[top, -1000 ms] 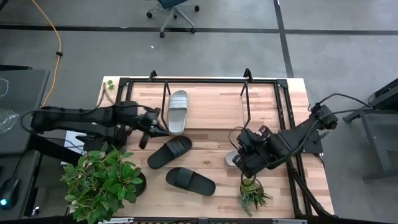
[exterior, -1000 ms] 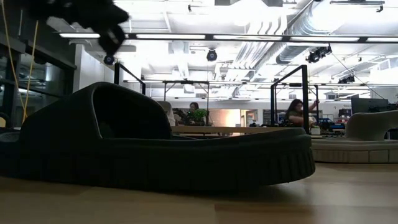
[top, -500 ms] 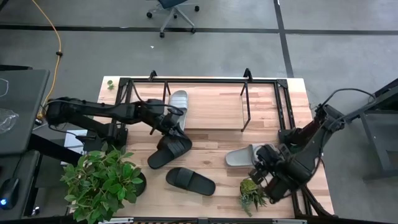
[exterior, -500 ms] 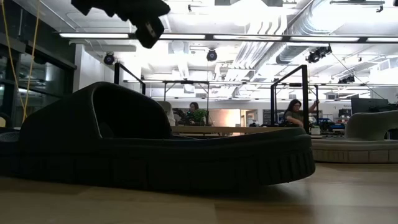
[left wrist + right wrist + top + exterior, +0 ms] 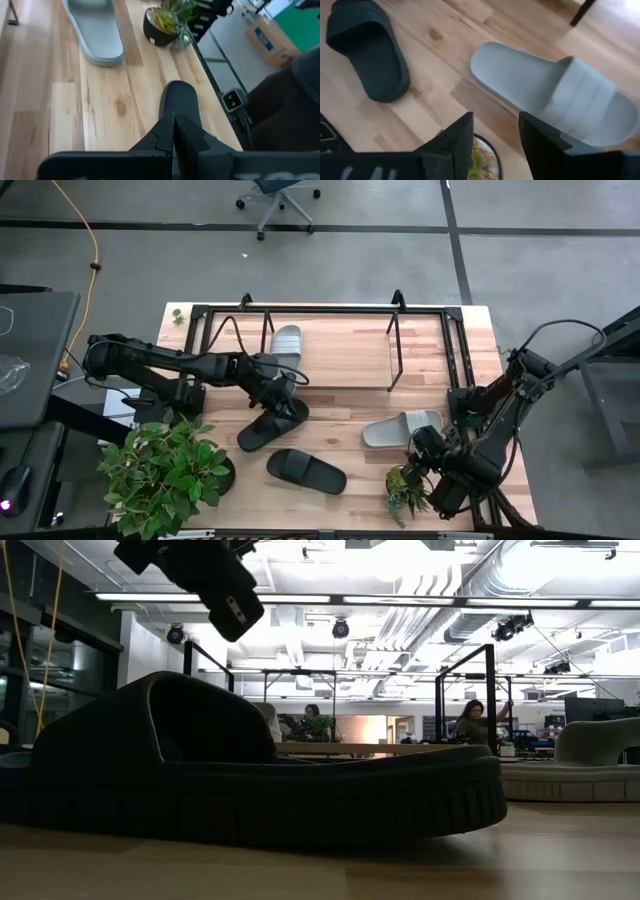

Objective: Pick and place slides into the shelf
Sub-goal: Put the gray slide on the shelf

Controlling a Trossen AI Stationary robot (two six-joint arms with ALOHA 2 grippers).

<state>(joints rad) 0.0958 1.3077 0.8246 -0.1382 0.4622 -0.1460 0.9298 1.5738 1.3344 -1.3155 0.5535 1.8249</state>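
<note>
The left tool (image 5: 272, 387) hangs over a black slide (image 5: 273, 424) near the desk's middle, fingers pressed together. The right tool (image 5: 432, 463), fingers spread and holding nothing, sits near the desk's (image 5: 340, 435) front right corner beside a grey slide (image 5: 401, 428). Another grey slide (image 5: 285, 358) lies in the shelf (image 5: 325, 310); a second black slide (image 5: 305, 470) lies nearer the front edge.

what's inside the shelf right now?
One light grey slide lies on the shelf base at its left end; the left end effector hovers just in front and hides its front end. The rest of the base shows bare wood. The other three slides lie outside.
</note>
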